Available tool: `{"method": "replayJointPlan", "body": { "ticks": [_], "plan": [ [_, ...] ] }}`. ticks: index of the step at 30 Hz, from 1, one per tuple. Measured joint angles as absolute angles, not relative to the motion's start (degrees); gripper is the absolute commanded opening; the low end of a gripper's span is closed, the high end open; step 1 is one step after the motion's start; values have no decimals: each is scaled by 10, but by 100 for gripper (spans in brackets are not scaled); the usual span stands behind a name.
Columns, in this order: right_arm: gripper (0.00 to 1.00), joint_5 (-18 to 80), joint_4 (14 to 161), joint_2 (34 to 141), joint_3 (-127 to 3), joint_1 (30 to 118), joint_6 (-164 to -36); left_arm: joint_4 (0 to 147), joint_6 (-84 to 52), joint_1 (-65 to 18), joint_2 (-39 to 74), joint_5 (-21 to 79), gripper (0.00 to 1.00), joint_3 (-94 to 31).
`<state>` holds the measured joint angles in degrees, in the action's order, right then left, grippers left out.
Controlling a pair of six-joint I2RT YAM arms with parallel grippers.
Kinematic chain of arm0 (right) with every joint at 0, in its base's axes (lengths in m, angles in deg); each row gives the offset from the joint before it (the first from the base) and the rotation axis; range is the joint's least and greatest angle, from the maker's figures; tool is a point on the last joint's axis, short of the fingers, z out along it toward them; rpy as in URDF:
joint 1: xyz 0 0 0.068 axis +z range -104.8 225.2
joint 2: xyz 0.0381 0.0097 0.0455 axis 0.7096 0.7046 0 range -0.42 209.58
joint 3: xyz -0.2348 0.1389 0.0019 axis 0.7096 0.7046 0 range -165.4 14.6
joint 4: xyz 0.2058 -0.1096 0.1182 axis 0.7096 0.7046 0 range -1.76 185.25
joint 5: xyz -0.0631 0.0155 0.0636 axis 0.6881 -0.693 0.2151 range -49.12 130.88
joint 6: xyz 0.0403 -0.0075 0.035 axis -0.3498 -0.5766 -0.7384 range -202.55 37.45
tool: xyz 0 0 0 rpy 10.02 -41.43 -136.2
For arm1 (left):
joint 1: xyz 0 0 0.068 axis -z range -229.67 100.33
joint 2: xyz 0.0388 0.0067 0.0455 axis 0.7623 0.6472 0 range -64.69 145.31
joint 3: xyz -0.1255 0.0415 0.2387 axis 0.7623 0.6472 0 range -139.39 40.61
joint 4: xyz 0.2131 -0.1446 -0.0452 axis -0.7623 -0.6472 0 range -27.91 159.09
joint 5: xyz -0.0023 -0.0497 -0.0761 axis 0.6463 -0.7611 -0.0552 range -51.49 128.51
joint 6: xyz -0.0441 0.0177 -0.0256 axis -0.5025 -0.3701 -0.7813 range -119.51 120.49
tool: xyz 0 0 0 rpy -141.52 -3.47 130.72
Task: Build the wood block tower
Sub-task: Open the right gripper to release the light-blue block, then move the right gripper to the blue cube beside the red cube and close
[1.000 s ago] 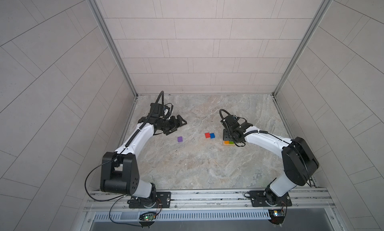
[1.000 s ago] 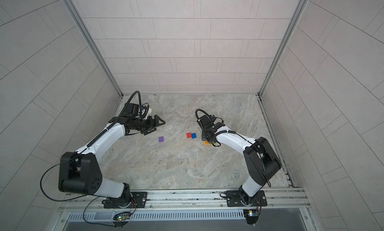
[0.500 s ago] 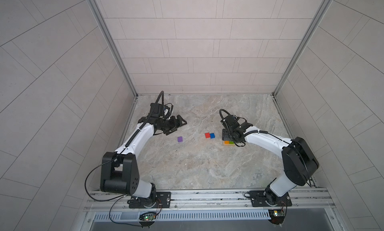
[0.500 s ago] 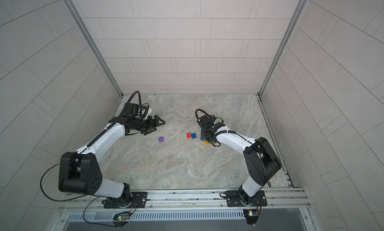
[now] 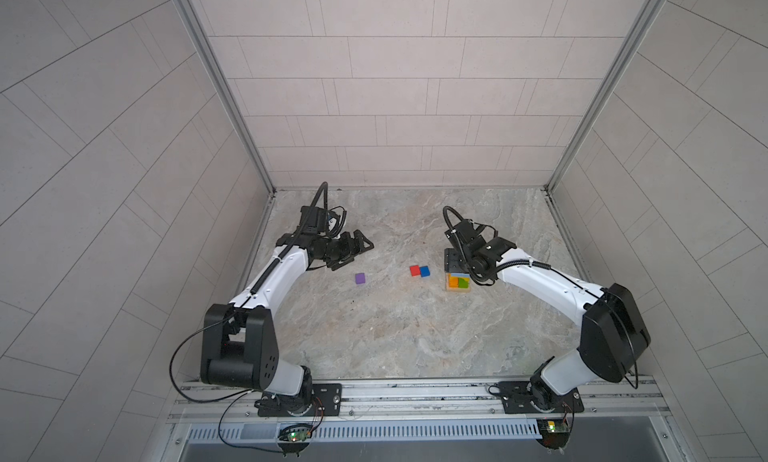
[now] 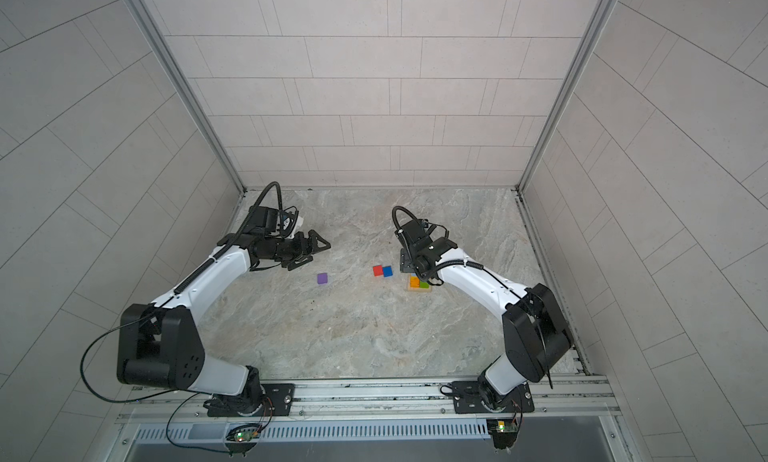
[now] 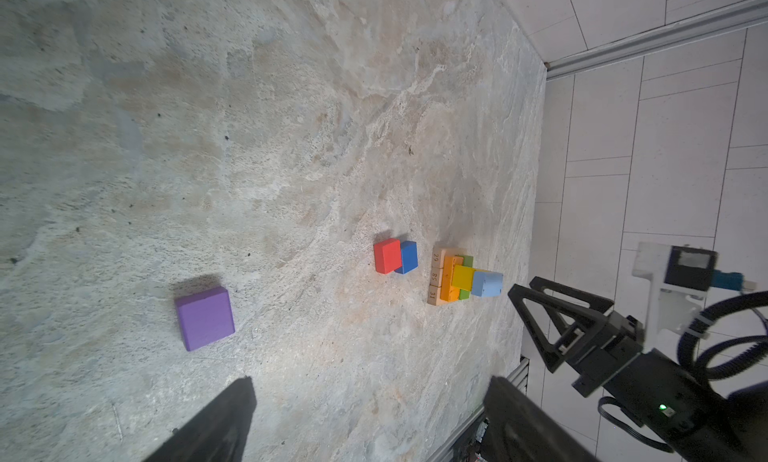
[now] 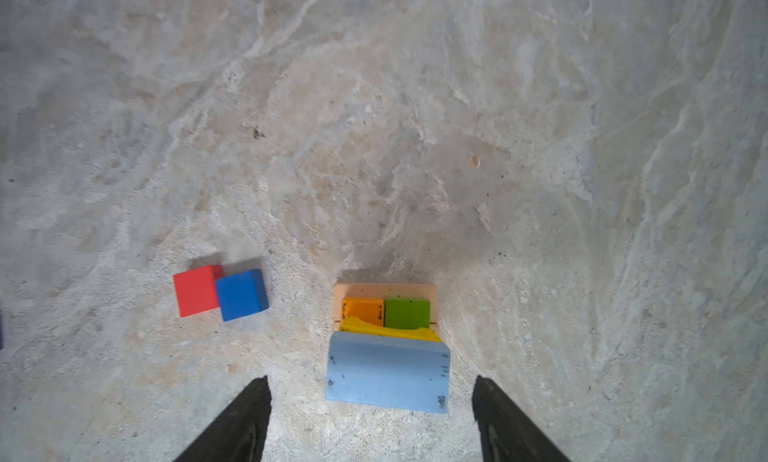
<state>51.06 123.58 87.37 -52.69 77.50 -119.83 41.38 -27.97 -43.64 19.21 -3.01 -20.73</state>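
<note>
Located tower on table, R of centre. Bottom to top: tan base, orange brick beside green brick, yellow brick, light-blue brick.
Found R gripper straddling that top brick, fingers apart w/ a gap each side, no contact.
Found L gripper spread wide & empty, near purple cube.
Noted red cube + blue cube touching, between purple cube and tower.
Judged blocks small painted wood: prob. light, stiff, not fragile, maybe slippery on the smooth paint.
Recommend pinching squarely across two opposite flat faces, mid-height.
Purple: free all round, any face pair OK.
Red/blue: take by the unshared faces.
Expect stack loose, so set down gently & avoid side nudges.
</note>
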Motion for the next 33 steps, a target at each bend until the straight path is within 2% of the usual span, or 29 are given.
{"method": "replayJointPlan", "body": {
  "ticks": [8, 16, 23, 33],
  "plan": [
    [74, 448, 1260, 878, -583, 775, -1133, 413, -279, -442, 192, -27, 93, -207],
    [70, 388, 1289, 947, -657, 789, -1091, 411, -275, -444, 192, -24, 93, -207],
    [64, 375, 1333, 1035, -734, 808, -1075, 409, -275, -448, 192, -24, 93, -207],
    [59, 379, 1364, 1106, -763, 817, -1053, 409, -271, -448, 192, -24, 93, -207]
  ]
}}
